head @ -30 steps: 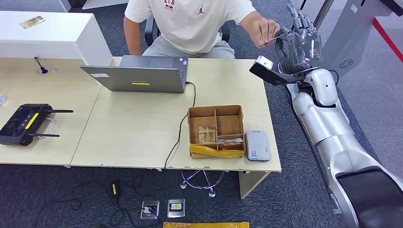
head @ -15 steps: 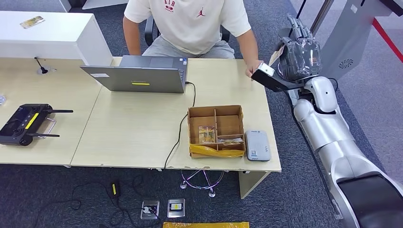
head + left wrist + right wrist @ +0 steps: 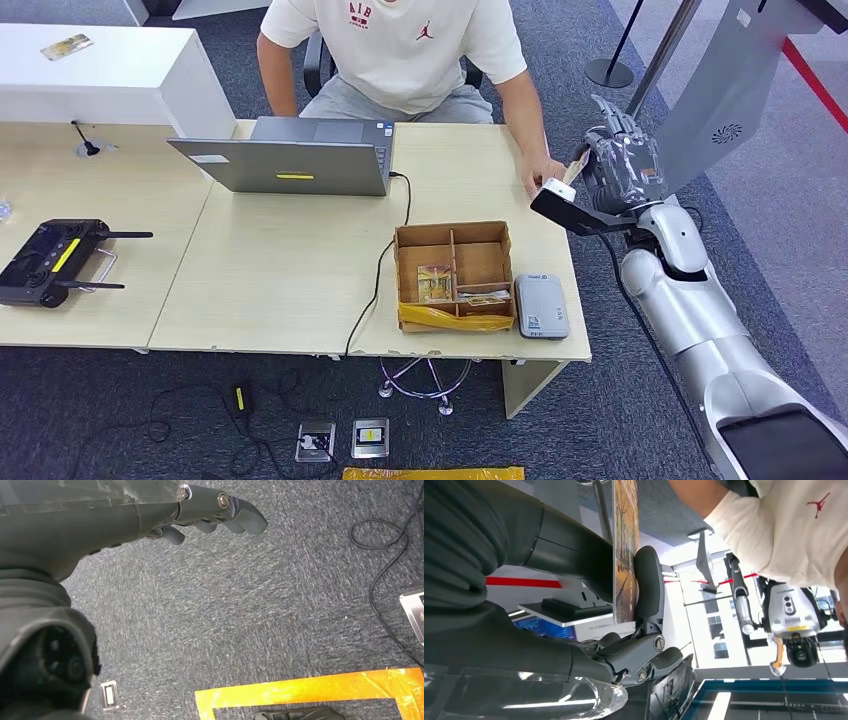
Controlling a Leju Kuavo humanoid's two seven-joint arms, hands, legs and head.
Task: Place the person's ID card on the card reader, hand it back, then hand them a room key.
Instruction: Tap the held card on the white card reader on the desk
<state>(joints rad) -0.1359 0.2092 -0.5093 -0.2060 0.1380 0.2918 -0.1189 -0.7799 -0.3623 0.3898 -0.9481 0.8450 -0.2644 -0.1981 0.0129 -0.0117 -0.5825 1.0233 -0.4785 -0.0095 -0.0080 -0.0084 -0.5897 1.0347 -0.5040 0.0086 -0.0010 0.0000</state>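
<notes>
right robot hand (image 3: 618, 168) pinching id card (image 3: 625, 550), card edge-on, print unreadable, left robot hand (image 3: 210, 510) holds nothing

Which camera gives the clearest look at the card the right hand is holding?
The right wrist view: the card stands edge-on, pinched between thumb and a finger of the right hand, its printed face partly visible. The head view shows a small tan sliver at that hand. The left wrist view faces carpet.

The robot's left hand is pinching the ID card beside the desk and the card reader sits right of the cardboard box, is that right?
Not quite: the right hand pinches the ID card, as the right wrist view shows. The left hand hangs over the carpet holding nothing. The card reader does sit right of the cardboard box.
</notes>
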